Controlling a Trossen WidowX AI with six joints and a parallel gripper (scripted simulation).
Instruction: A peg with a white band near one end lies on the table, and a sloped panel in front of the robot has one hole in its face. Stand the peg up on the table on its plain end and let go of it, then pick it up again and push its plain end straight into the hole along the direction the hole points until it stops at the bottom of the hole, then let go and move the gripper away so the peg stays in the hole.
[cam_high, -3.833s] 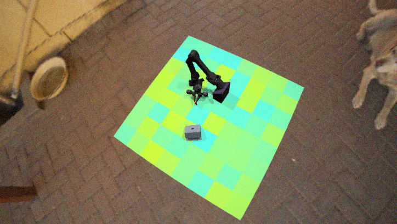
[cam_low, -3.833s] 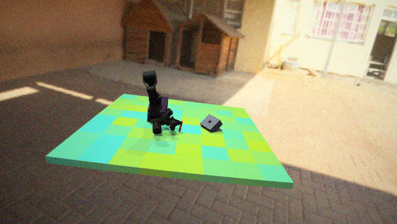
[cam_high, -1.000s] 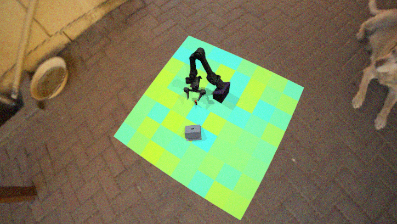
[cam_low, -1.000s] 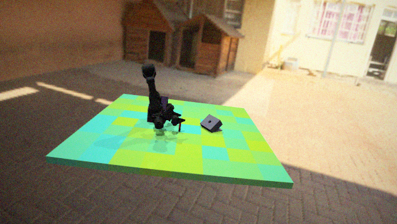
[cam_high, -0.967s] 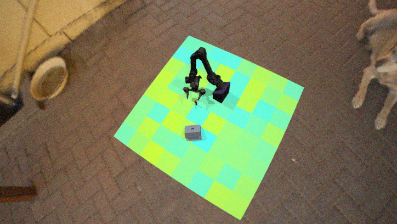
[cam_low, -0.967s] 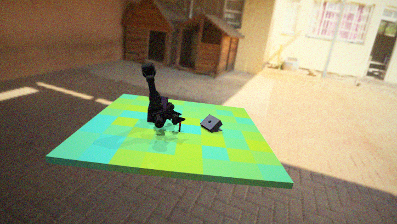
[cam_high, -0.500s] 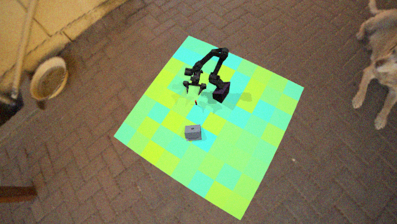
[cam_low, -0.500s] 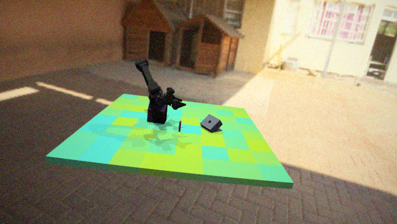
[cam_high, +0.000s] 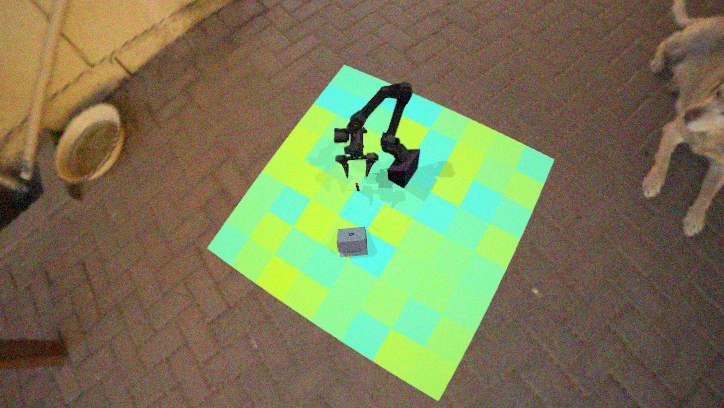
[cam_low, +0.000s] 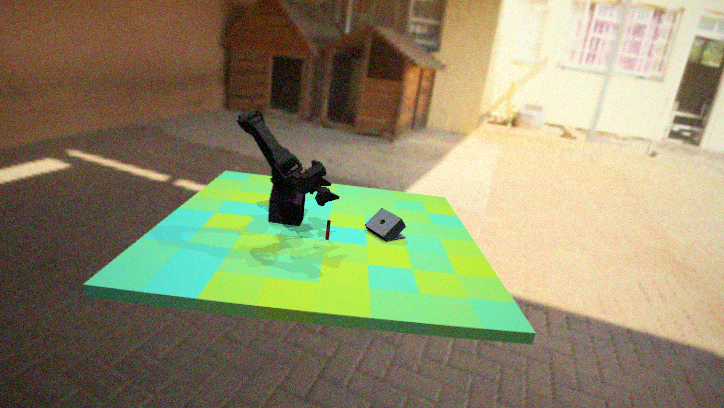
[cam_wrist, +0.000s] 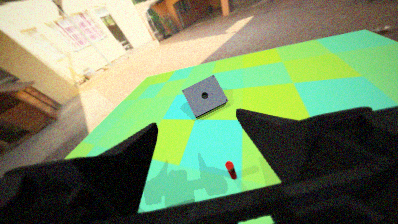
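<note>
A thin red peg (cam_high: 357, 187) (cam_low: 327, 230) (cam_wrist: 231, 170) stands upright on the table, touched by nothing. Its end up is bright red; the white band is too small to make out. The grey sloped panel (cam_high: 352, 246) (cam_low: 387, 230) (cam_wrist: 210, 105) has one dark hole (cam_high: 351, 234) (cam_low: 383, 221) (cam_wrist: 204, 95) in its face. My gripper (cam_high: 357, 176) (cam_low: 334, 190) (cam_wrist: 197, 119) is wide open and empty. It is raised above the table on the arm's side of the peg, clear of it.
The checkered green, yellow and cyan table (cam_high: 430, 263) (cam_low: 344, 293) (cam_wrist: 330, 95) carries everything. The arm's dark base block (cam_high: 403, 169) (cam_low: 286, 206) stands behind the peg. The panel lies beyond the peg from the base. Shadows of the arm fall around the peg.
</note>
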